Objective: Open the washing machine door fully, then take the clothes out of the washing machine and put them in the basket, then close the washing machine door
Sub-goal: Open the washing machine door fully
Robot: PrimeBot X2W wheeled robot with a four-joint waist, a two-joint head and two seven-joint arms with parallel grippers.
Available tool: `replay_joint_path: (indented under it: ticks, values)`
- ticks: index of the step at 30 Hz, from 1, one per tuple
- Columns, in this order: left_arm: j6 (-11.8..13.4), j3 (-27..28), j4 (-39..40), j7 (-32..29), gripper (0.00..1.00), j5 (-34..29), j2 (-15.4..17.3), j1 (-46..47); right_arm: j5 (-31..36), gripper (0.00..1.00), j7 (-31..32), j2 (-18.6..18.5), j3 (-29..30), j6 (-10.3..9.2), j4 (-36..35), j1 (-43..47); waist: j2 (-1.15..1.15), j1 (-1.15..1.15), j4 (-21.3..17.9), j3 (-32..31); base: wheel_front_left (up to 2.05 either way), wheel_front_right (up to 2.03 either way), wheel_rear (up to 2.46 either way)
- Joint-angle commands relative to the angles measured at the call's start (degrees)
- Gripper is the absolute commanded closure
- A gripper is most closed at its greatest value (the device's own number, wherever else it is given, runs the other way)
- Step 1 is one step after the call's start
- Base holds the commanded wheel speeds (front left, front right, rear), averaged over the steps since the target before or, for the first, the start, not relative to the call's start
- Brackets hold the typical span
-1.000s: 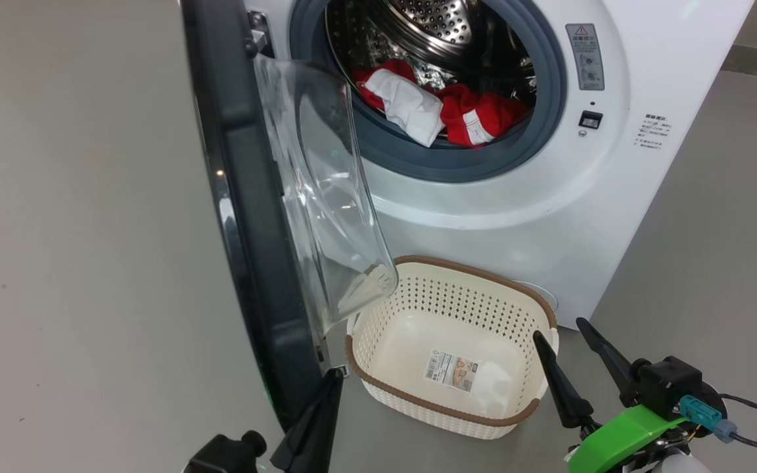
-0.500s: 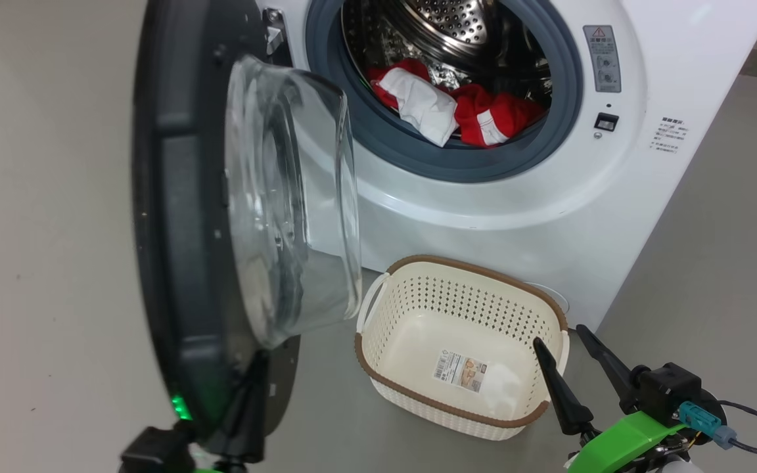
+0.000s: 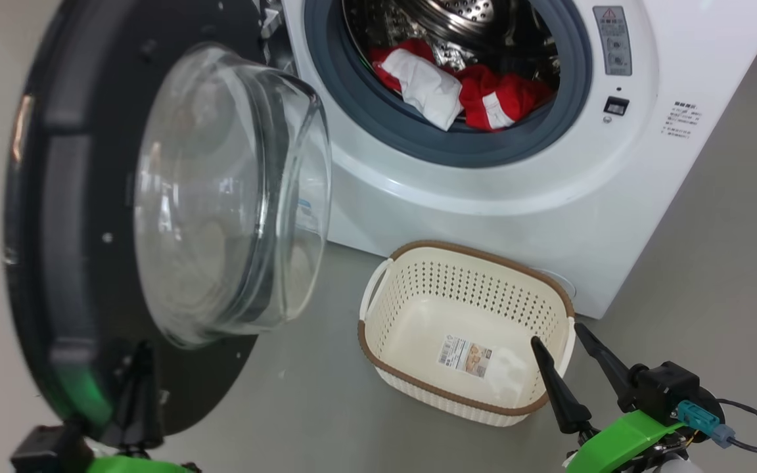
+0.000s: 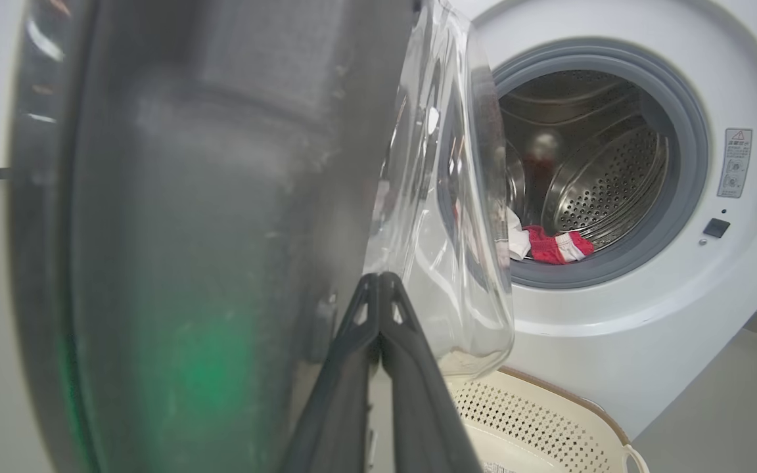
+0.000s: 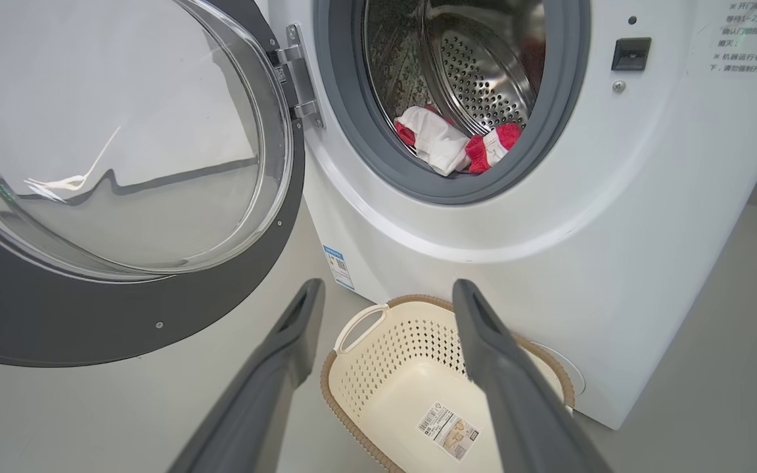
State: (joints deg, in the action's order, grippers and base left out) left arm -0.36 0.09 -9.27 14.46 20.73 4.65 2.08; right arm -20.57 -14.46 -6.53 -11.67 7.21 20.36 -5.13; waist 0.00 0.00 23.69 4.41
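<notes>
— Down at the lower left of the head view, what is the left gripper [image 3: 142, 358] doing?
— Its two dark fingers [image 4: 411, 368] are pressed flat together with nothing between them, pointing up at the lower part of the washing machine door [image 3: 63, 230]. From its own wrist camera the tips sit where the black frame meets the glass bowl window [image 3: 221, 197]. Whether they actually touch the door, I can't tell.
— And the door itself?
— Wide open, hanging on its hinge [image 5: 299, 79] at the left of the washing machine [image 3: 483, 210], inner face and bulging glass turned toward the head camera. A green glow [image 3: 86, 394] shows on its bottom rim.
— What about the right gripper [image 3: 556, 332]?
— Jaws spread wide, empty. It sits at the lower right by the near right corner of the basket [image 3: 457, 246]. One tip shows against the basket's inside, the other just outside the rim.
— Where does the basket sit?
— On the grey floor [image 3: 713, 263], just in front of the machine's lower front, below the opening and right of the door. A sticker [image 3: 464, 355] lies on its bottom.
— And the clothes [image 3: 483, 98]?
— Inside the steel drum [image 3: 444, 20], a red and white heap at the front, resting against the lower lip of the grey gasket [image 3: 378, 125]. Both grippers are well apart from them.
</notes>
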Motion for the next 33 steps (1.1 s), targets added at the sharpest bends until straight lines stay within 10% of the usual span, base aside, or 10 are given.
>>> replay_joint_path:
  ticks: [1,33]
  values:
    - [0.82,3.39,0.54,0.54,1.00,-0.66,1.84,2.82,0.62,0.00,-0.53,-0.38,-1.33,0.28,-1.50,-1.77,0.00,0.00,-0.22,0.79,0.00,0.00,0.00]
    - [-2.77,28.27,-18.65,0.54,1.00,-6.80,9.08,20.15,2.03,0.00,-0.54,-1.14,-3.23,0.28,-0.51,-6.69,0.00,0.00,-2.37,8.28,0.00,0.00,0.00]
